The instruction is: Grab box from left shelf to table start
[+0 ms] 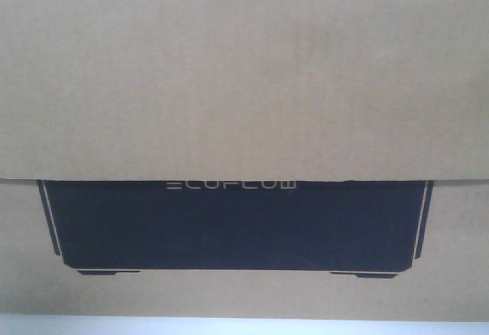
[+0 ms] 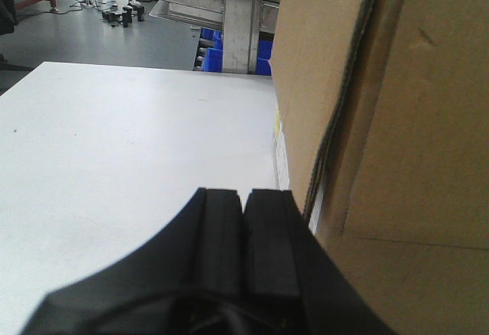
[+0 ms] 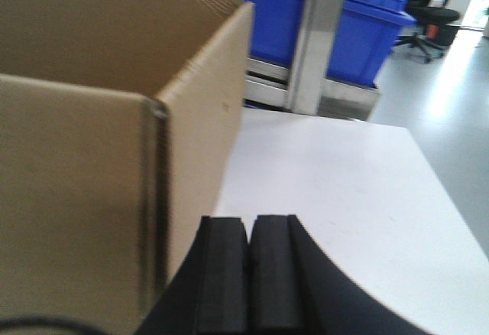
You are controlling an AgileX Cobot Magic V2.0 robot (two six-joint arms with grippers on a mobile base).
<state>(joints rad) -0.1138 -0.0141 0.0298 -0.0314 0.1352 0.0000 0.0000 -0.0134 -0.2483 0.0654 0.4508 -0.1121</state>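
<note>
Large brown corrugated cardboard box [image 1: 244, 75] w/ black printed panel, white "ECOFLOW" lettering, fills front view; sits on white flat table [image 2: 137, 144], off the rack.

Left gripper [image 2: 246, 235]: black pads pressed together, nothing between; placed just beside box's left wall, apparently flat-pressing rather than pinching.

Right gripper [image 3: 250, 266]: pads likewise closed, empty, just beside box's right corner edge.

Squeeze-from-both-sides hold judged, since box too wide for either jaw.

Silvery metal shelf upright [image 3: 321, 37] and blue plastic bins [image 3: 260, 6] behind table.
</note>
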